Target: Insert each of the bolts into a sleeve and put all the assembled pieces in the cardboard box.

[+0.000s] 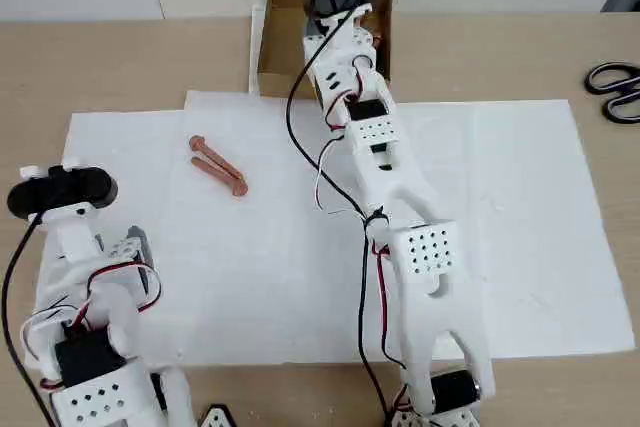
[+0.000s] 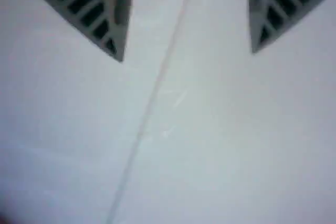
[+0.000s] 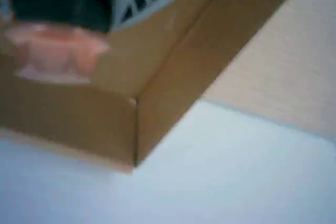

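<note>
Two bolts (image 1: pixel 218 165) lie together on the paper sheet (image 1: pixel 520 207), before and left of the cardboard box (image 1: pixel 285 47) (scissors (image 1: pixel 615 90) far right).

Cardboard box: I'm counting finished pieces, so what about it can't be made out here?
- Inside of the cardboard box: high view, the right arm covers most of it; no count possible.
- Pinkish thing near the box wall: right wrist view, too blurred to identify.

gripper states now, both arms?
Left gripper: open, empty, over the white paper.
Right gripper: cannot tell; over the cardboard box.
</note>
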